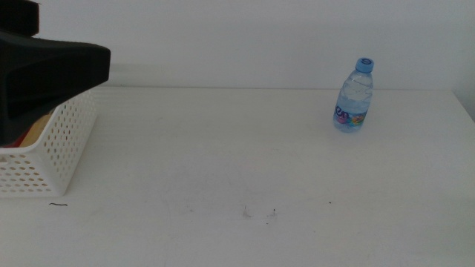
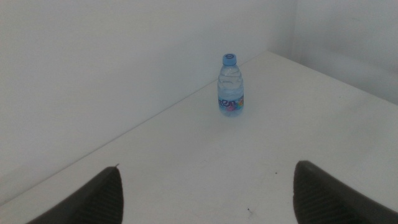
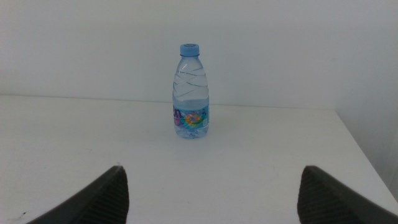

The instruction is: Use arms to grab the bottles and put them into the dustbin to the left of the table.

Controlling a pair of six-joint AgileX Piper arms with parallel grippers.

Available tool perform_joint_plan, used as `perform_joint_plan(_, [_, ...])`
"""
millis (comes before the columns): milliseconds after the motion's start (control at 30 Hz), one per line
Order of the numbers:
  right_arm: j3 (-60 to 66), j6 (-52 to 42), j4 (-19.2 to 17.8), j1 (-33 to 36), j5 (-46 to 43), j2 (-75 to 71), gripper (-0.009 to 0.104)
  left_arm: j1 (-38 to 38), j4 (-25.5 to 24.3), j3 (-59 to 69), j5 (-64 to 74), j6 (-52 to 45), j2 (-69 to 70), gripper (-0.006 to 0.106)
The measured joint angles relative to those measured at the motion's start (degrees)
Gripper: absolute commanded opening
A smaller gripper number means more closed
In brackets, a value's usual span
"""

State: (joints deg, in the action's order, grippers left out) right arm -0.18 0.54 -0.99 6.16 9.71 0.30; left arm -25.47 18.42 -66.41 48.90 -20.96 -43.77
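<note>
Nearest you in the middle view is bare table (image 1: 245, 170) with a few dark specks along its front, and beyond that, at the far left, the white basket (image 1: 52, 152) sits at the table's edge with a dark arm housing (image 1: 48, 70) hanging over it; something orange-yellow shows inside the basket, though you cannot make out what. The only bottle you can see standing on the table is the water bottle (image 1: 353, 96), upright, blue cap on, far right and toward the back, well apart from the basket. In the left wrist view, the left gripper (image 2: 205, 193) has its two dark jaws spread wide with nothing between them, and the water bottle (image 2: 230, 85) stands far ahead near the wall line, so this arm, over by the basket, is not placed for it. In the right wrist view, the right gripper (image 3: 211, 193) is likewise spread wide and empty, and the water bottle (image 3: 191, 93) stands almost centred ahead of it, upright, some way off. You are likely at the reach for the last bottle. Your next move probably calls for driving the right gripper straight forward, keeping the bottle centred, closing on its body below the shoulder, then carrying it across to the basket.
</note>
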Motion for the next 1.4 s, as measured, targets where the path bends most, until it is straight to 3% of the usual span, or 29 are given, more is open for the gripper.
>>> perform_joint_plan(233, [0.0, 0.0, 0.0, 0.0, -5.7, 0.0, 0.081, 0.0, -0.1, 0.0, 0.0, 0.0, 0.0, 0.094])
perform_joint_plan(400, [0.0, 0.0, 0.2, 0.0, -16.6, 9.8, 0.081, 0.0, -0.1, 0.0, 0.0, 0.0, 0.0, 0.094])
perform_joint_plan(600, [0.0, 0.0, 0.0, 0.0, -35.3, 34.8, 0.081, 0.0, -0.1, 0.0, 0.0, 0.0, 0.0, 0.094])
perform_joint_plan(733, [-0.1, 0.1, -2.7, 0.0, -49.6, 51.3, 0.081, 0.0, -0.1, 0.0, 0.0, 0.0, 0.0, 0.094])
perform_joint_plan(967, [-4.3, 6.8, -4.4, 0.0, -73.8, 74.5, 0.081, 0.0, -0.3, 0.0, 0.0, -0.2, 0.0, 0.094])
perform_joint_plan(1300, [-20.5, 5.6, -4.4, 0.4, -77.2, 95.3, 0.081, 0.0, -0.3, 0.0, 0.0, -0.2, 0.0, 0.094])
perform_joint_plan(1400, [-26.2, 2.2, -4.4, 1.9, -76.0, 100.3, 0.087, 0.0, -0.3, 0.0, 0.0, -0.2, 0.0, 0.094])
